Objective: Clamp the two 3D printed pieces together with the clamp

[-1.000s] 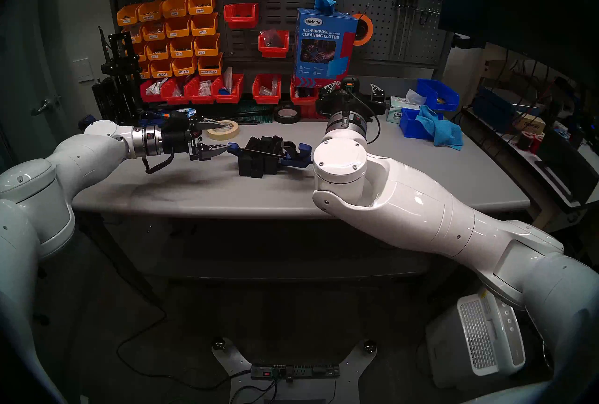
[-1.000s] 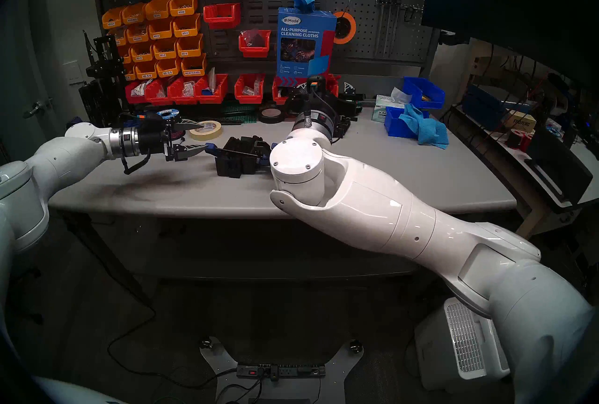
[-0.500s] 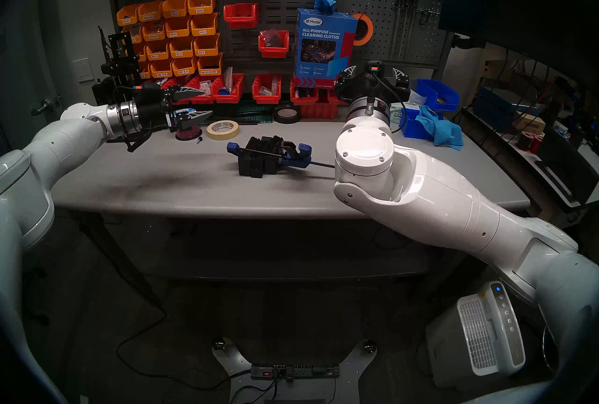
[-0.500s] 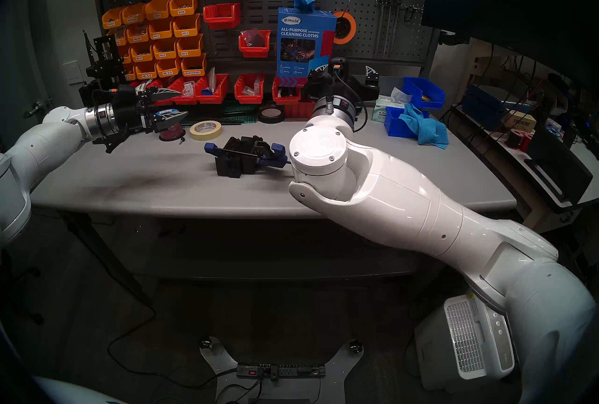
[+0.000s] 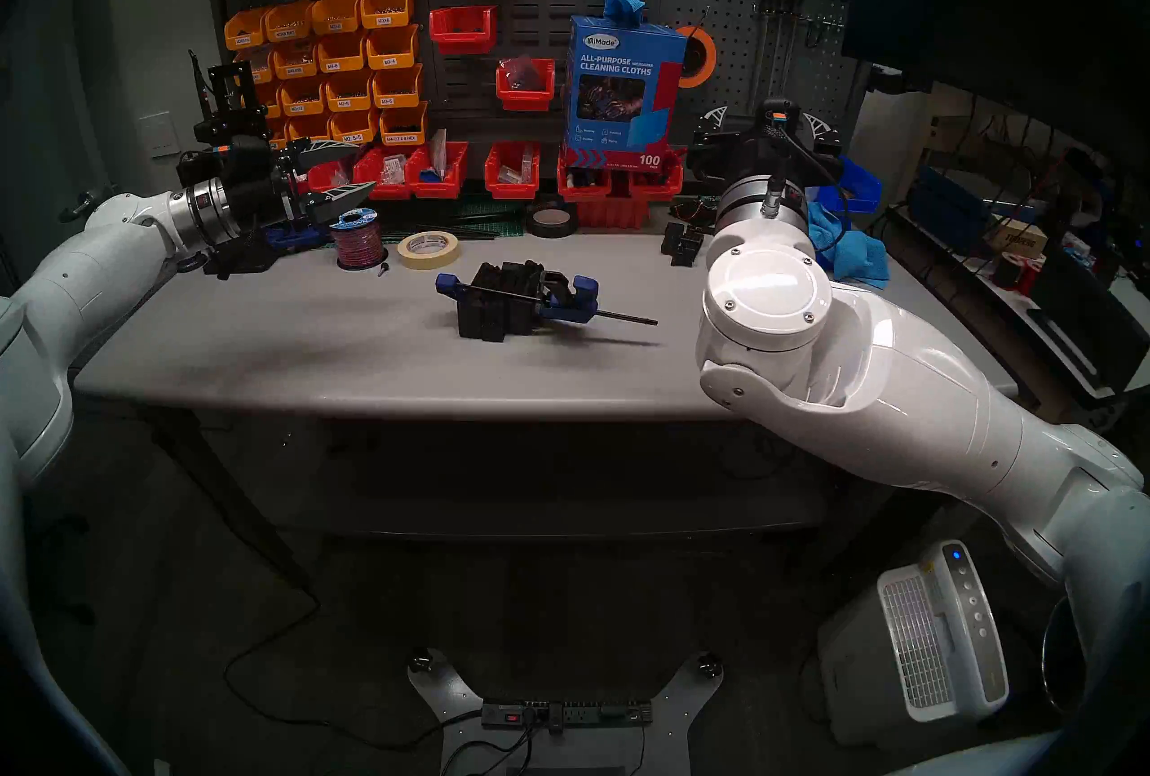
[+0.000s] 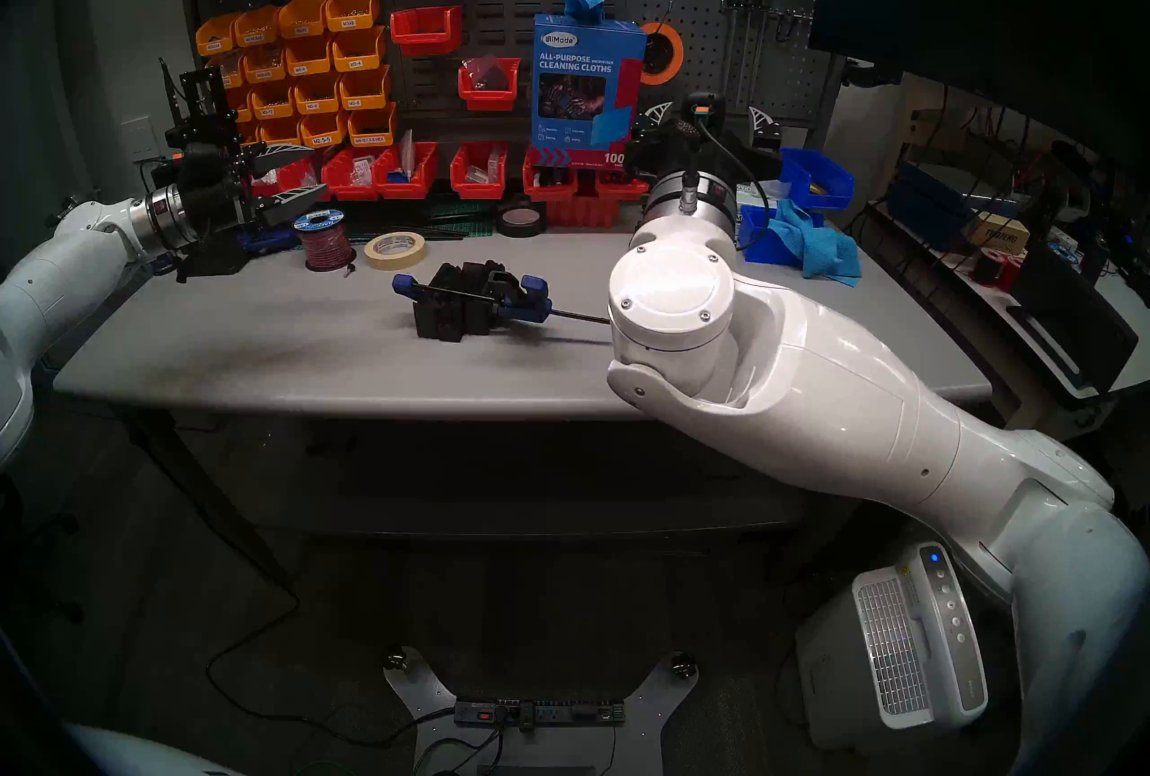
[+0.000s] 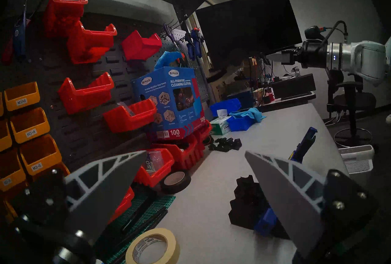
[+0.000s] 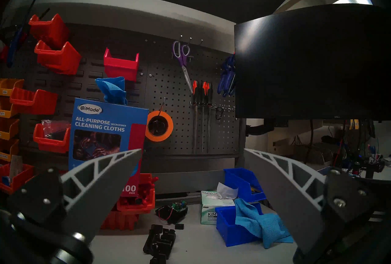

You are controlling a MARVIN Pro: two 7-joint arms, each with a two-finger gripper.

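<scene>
**Clamp on the blocks, both arms held up and away**

The blue clamp (image 5: 563, 298) is seen in the middle of the grey table (image 5: 373, 357). It is shut around the 2 black 3D printed pieces (image 5: 495, 308), and its thin black bar sticks out toward 3 o'clock. A roll of cream tape (image 5: 428, 249) is found at 10 o'clock from the blocks, with a red wire spool (image 5: 356, 242) just beside it. A black tape roll (image 5: 551, 221) lies at 12 o'clock. A heap of small black parts (image 5: 681, 244) is seen at 2 o'clock, and blue bins with a blue cloth (image 5: 855, 252) lie past it. Nothing is set between the blocks and the arms.

The left gripper (image 5: 348, 171) is held level above the table's left end, well apart from the clamp. Its fingers are spread wide and nothing is held. The right gripper (image 5: 768, 124) is raised near the back wall, tipped up a little. Its fingers are spread wide too, and nothing is held.
</scene>
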